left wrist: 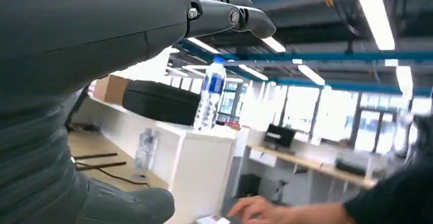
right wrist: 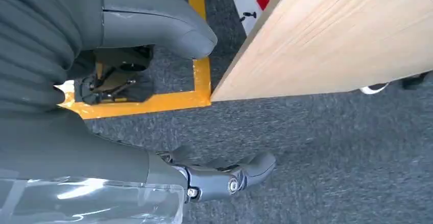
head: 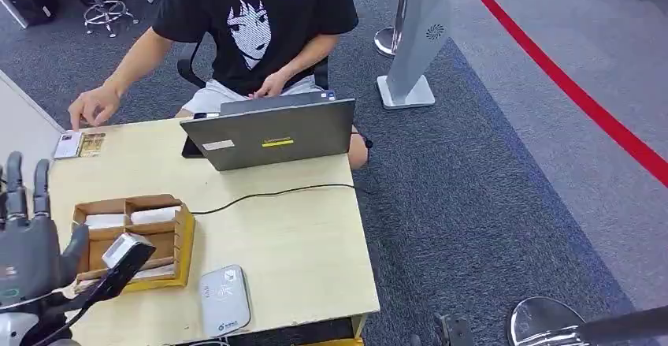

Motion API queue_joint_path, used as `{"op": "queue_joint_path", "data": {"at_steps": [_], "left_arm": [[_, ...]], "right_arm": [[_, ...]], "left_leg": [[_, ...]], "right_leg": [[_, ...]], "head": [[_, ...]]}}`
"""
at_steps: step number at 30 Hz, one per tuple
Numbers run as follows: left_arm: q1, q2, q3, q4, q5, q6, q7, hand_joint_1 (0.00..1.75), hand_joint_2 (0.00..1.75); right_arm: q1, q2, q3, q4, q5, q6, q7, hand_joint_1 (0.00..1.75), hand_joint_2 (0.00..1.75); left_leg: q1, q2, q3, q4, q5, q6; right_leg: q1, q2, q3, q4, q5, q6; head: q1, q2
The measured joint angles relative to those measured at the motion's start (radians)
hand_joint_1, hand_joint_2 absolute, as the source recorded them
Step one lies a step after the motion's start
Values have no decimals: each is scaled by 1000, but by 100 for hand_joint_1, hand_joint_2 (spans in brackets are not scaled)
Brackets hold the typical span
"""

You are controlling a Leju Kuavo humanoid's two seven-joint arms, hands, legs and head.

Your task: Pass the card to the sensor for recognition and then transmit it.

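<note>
White cards [head: 154, 215] lie in the compartments of a cardboard box [head: 186, 236] at the table's front left. The sensor, a flat grey-white reader [head: 224, 299], lies at the front edge just right of the box. My left hand [head: 30, 232] is raised at the table's left edge beside the box, fingers [left wrist: 230, 16] upright and apart, holding nothing. My right hand [right wrist: 153, 101] hangs low beside the table's edge above the carpet. Its thumb and fingers [right wrist: 230, 175] are apart, with nothing between them.
A person sits behind the table, one hand [head: 93, 109] over a small white card and gold card [head: 79, 144] at the far left corner. A grey laptop [head: 272, 133] stands at the back, its black cable [head: 268, 194] crossing the table [head: 299, 243]. A white stand [head: 413, 39] rises on the carpet.
</note>
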Motion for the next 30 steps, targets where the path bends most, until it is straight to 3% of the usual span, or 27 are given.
{"op": "queue_joint_path", "data": {"at_steps": [2, 4, 7, 10, 15, 18, 19, 30], "left_arm": [[51, -25, 23, -69, 141, 35, -43, 0, 175], [138, -71, 64, -166, 308, 52, -121, 0, 175], [262, -146, 151, -269, 515, -7, -239, 0, 175], [351, -188, 231, -308, 754, -73, -260, 0, 175], [421, -222, 297, -316, 901, -116, -283, 0, 175], [454, -233, 335, -296, 1182, -242, -348, 0, 175], [459, -234, 350, -286, 1229, -261, -356, 0, 175], [476, -247, 410, -243, 1258, -283, -370, 0, 175]], "right_arm": [[3, 0, 3, -7, -28, -5, 10, 0, 175], [12, 0, 4, -22, -81, -6, 21, 0, 175], [28, 0, 0, -40, -186, 15, 32, 0, 175], [36, 0, -21, -41, -358, 64, 52, 0, 175], [33, 0, -59, -26, -494, 109, 81, 0, 175], [12, 0, -108, 9, -455, 140, 83, 0, 175], [6, 0, -126, 19, -445, 146, 83, 0, 175], [-20, 0, -196, 61, -439, 155, 83, 0, 175]], "left_leg": [[0, 1, -1, 0, -1, 0], [0, 5, 1, 0, -3, 1], [0, 3, 0, 0, -4, 2], [-1, 3, 0, 0, -5, 3], [0, 3, 1, 0, -5, 3], [0, 3, 2, 0, -5, 3], [0, 3, 2, 0, -5, 3], [0, 2, 2, 0, -5, 3]], "right_leg": [[0, 1, 0, 0, 0, 0], [0, 4, -1, 0, -1, 1], [0, 2, -1, -1, -3, 1], [0, 1, -1, -1, -4, 2], [0, 1, 0, -1, -3, 1], [0, 1, 1, -1, -3, 1], [0, 1, 1, -1, -3, 1], [0, 1, 1, -1, -3, 1]], "head": [[0, 0], [-1, 0], [0, 0], [0, 0], [-1, 0], [0, 0], [0, 0], [0, 0]]}}
